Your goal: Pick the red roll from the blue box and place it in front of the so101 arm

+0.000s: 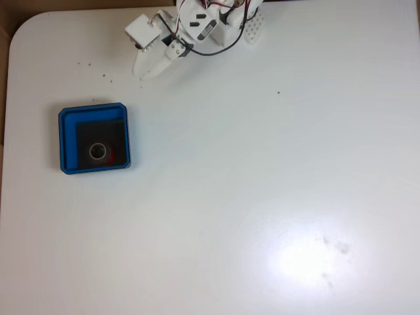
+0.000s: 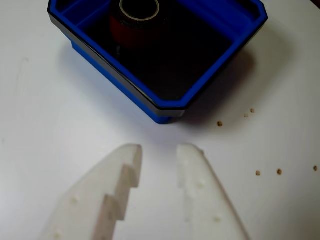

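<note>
Inside blue box: red roll upright; fingers apart, empty.

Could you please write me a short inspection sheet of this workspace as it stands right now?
Surface: white table, bright glare patch at lower right of the fixed view.
Job's things: red roll stands on end inside the blue box, ring face up.
Clutter: small dark crumbs on the table near the box.
Grippers: claw open, empty, apart from the box and pointing at it.
Cables: red and black wires on the so101 arm.
Surroundings: brown strip beyond the table's left edge.
</note>
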{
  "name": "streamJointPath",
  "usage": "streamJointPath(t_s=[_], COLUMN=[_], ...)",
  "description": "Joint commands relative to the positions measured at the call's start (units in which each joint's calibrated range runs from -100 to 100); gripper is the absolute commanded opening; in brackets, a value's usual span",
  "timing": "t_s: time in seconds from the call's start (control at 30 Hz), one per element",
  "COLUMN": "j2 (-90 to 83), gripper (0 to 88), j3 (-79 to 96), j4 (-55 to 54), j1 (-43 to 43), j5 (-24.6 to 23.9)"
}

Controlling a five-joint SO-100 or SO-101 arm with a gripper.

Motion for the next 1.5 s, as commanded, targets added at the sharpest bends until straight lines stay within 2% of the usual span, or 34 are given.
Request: streamJointPath(t_s=[0.0,0.5,0.77,1.13,1.47], j2=[15.88,61.86,79.17,96.06,103.67], gripper=[1.0,1.0,1.0,1.0,2.9], j3=[-15.32,-62.76,-77.14,-103.82,-110.11], j4=[-0.83,-0.74,-0.08,25.49,27.64], j1=[-2.29,-1.90,0.64,1.33,1.62], j5=[-0.17,-0.26,0.09,-0.08,-0.08])
